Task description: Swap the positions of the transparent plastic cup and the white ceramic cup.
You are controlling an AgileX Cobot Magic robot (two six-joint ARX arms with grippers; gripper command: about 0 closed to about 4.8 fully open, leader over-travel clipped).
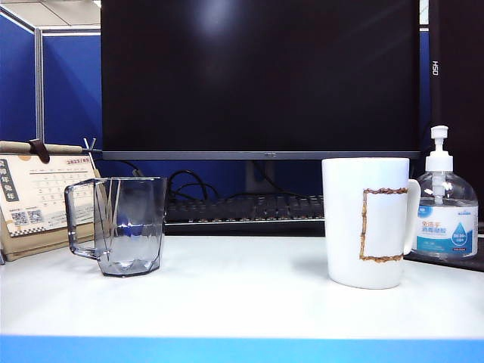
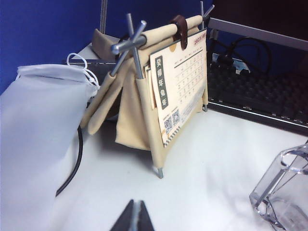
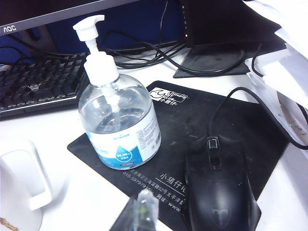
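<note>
Transparent plastic cup [image 2: 284,192] sits lower right of the closed, empty left gripper [image 2: 134,216]; white ceramic cup [image 3: 19,185] lies lower left of the closed, empty right gripper [image 3: 144,211].

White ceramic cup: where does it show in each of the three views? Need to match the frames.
Exterior view: tall white ceramic cup with a brown-gold rectangle stands right of centre, beside the clear pump bottle.
Left wrist view: not in it; only the clear grey-blue plastic cup shows at the edge.
Right wrist view: its handle and lower side sit in a corner.
Shared landmark: the pump bottle; the black keyboard shows in all three.
</note>
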